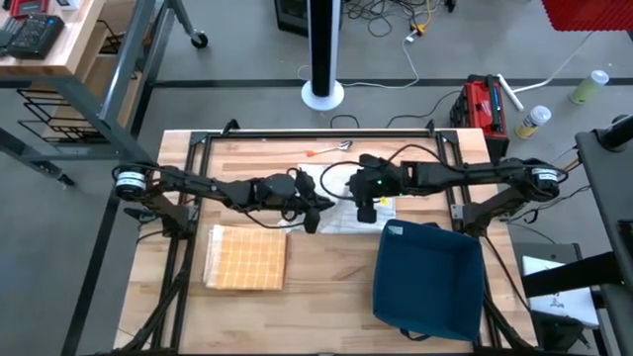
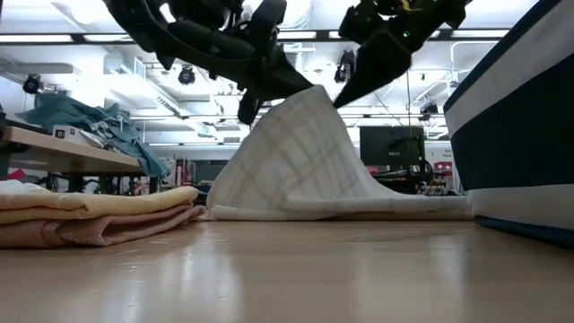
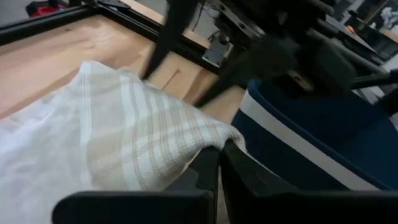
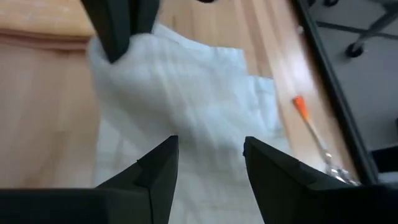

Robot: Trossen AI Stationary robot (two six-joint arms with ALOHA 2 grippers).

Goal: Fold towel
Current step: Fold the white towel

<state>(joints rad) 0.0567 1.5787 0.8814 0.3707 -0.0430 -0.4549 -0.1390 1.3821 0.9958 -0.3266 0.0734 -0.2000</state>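
A white towel with faint beige checks [image 1: 346, 210] [image 4: 186, 93] lies at the table's middle. One part of it is pulled up into a peak [image 2: 308, 97]; its lower part rests on the wood. My left gripper [image 1: 313, 216] [image 3: 219, 167] is shut on the towel at that peak. My right gripper [image 1: 366, 210] [image 4: 210, 158] hangs open just beside the peak, on its right slope in the low view [image 2: 363, 79], with the towel showing between its fingers. My left gripper pinches a raised bit of the towel's edge [image 3: 205, 148] between its two shut fingers, coming in slanting down from the table's left. The cloth hangs from the fingers as a tent, and its lower part [image 2: 359, 208] lies on the table. One layer or several, I cannot tell. My right gripper stands over the towel near the peak; whether its fingers touch the cloth cannot be told.
A folded yellow-orange towel [image 1: 245, 257] [image 2: 90, 211] lies at the near left. A dark blue bin [image 1: 427, 279] [image 2: 520, 135] stands at the near right, close to the white towel. An orange-handled tool [image 1: 326, 150] [image 4: 300, 104] lies by the far edge.
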